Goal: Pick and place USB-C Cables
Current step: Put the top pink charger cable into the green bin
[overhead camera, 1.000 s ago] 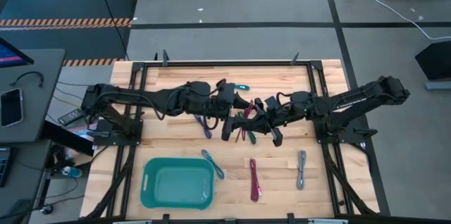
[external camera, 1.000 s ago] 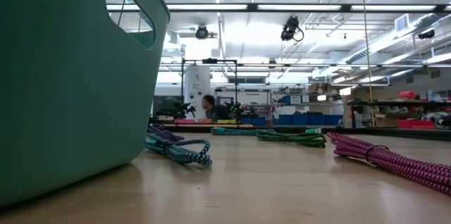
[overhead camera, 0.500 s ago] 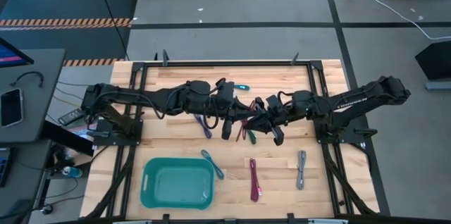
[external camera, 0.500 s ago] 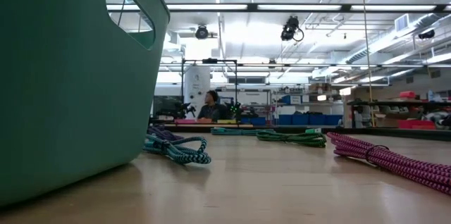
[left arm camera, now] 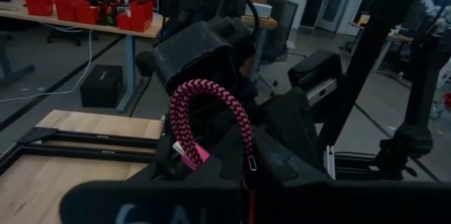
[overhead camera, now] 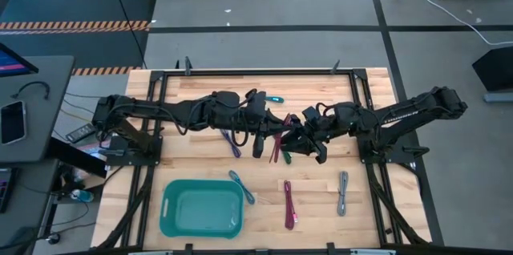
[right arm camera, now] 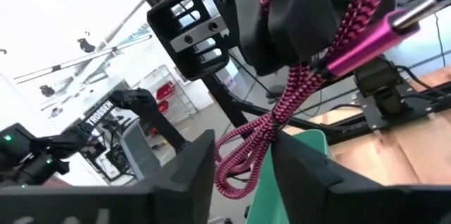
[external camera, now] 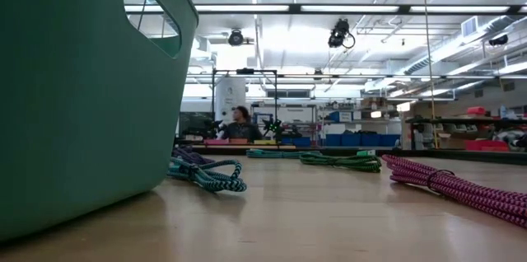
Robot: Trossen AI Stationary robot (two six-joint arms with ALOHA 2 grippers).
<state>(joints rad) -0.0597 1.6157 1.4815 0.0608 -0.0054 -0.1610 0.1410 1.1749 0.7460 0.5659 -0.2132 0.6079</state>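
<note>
Where right gripper (overhead camera: pixel 309 144) has released, left gripper (overhead camera: pixel 258 144) pinches magenta cable (left arm camera: pixel 211 122)

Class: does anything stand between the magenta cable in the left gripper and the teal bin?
Nothing upright. The open right gripper flanks the magenta cable where it hangs; a purple cable and a cyan cable lie flat on the table towards the teal bin.

A teal bin (overhead camera: pixel 201 208) sits on the wooden table (overhead camera: pixel 369 207); red crates (left arm camera: pixel 84 9) stand beyond.
</note>
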